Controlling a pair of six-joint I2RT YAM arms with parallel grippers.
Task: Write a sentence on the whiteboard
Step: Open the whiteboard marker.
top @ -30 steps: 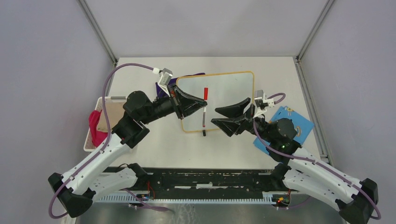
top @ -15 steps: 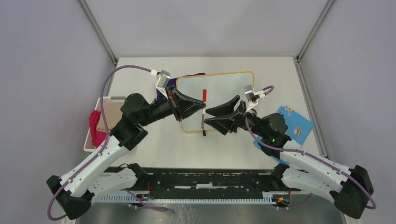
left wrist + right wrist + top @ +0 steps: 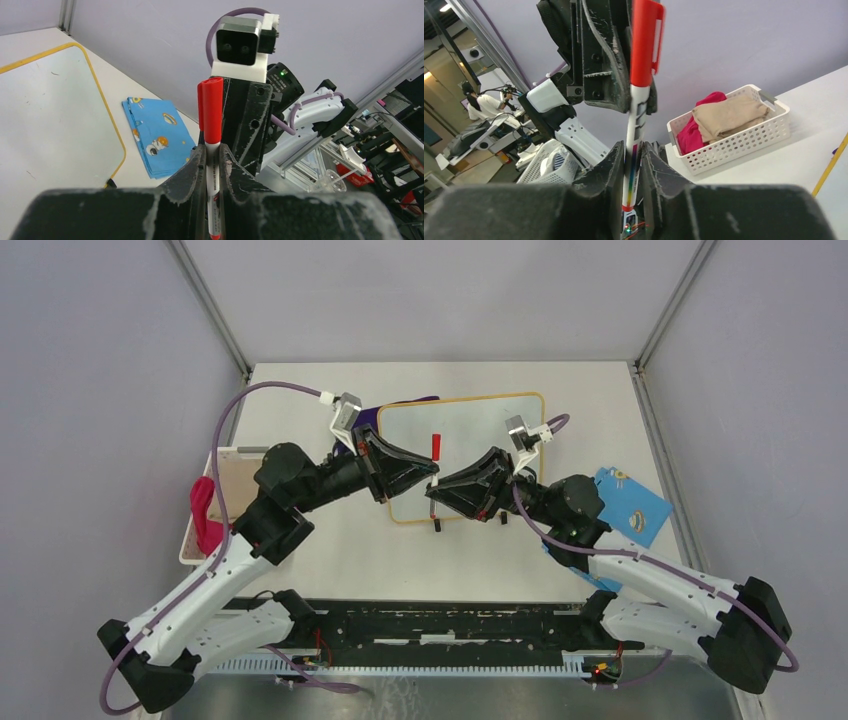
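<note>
My left claw (image 3: 433,471) pinches the red-capped marker (image 3: 435,448) just under the cap. My right claw (image 3: 431,494) meets it head-on and pinches the barrel lower down. The marker's long axis crosses both, over the blank whiteboard's (image 3: 480,425) near-left part on the counter (image 3: 330,560).

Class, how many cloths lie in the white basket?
2: a beige cloth on top and a pink cloth partly under it, both inside the basket. Others may be hidden underneath.
</note>
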